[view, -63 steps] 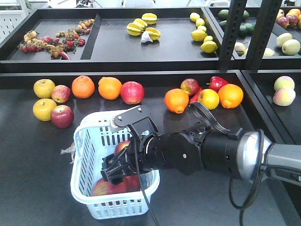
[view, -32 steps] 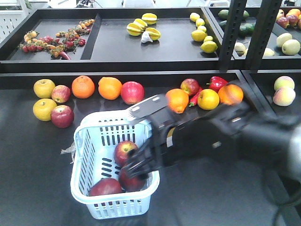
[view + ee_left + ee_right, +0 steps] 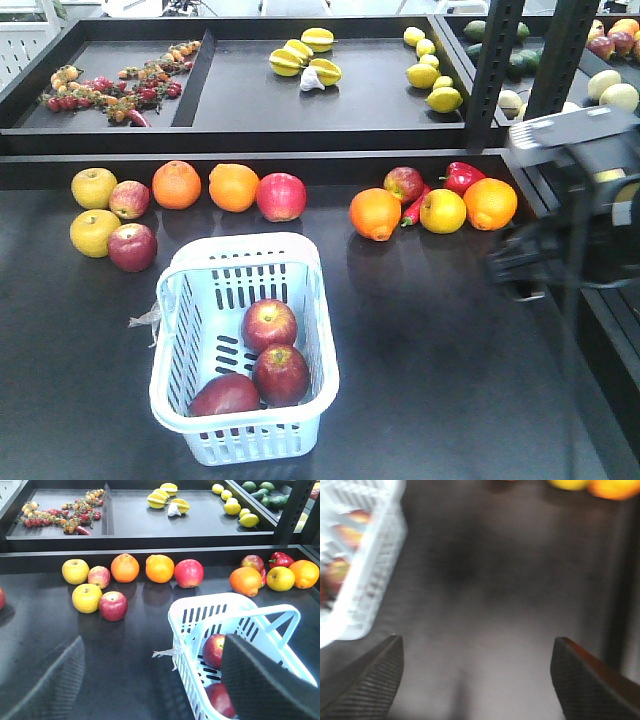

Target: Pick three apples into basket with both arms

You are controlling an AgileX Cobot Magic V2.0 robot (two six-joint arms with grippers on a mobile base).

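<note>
The pale blue-white basket (image 3: 243, 244) stands on the dark table at centre-left. Three dark-red apples lie inside it: one (image 3: 269, 323) in the middle, one (image 3: 281, 373) nearer the front, one (image 3: 224, 397) in the front-left corner. My right arm (image 3: 585, 165) is a blur at the far right, well away from the basket. My right gripper (image 3: 477, 680) is open over bare table, with the blurred basket (image 3: 375, 560) to its left. My left gripper (image 3: 155, 680) is open and empty beside the basket (image 3: 210, 600), where two apples (image 3: 214, 650) (image 3: 220, 699) show.
Behind the basket runs a row of loose fruit: yellow apples (image 3: 94, 187), oranges (image 3: 177, 184), red apples (image 3: 281, 196), a red pepper (image 3: 462, 176). A raised black shelf (image 3: 250, 135) with more produce runs behind that. A black upright post (image 3: 497, 70) stands at the right.
The right arm has pulled out of the basket and swung far to the right. The apple it held now lies in the basket with the other two.
</note>
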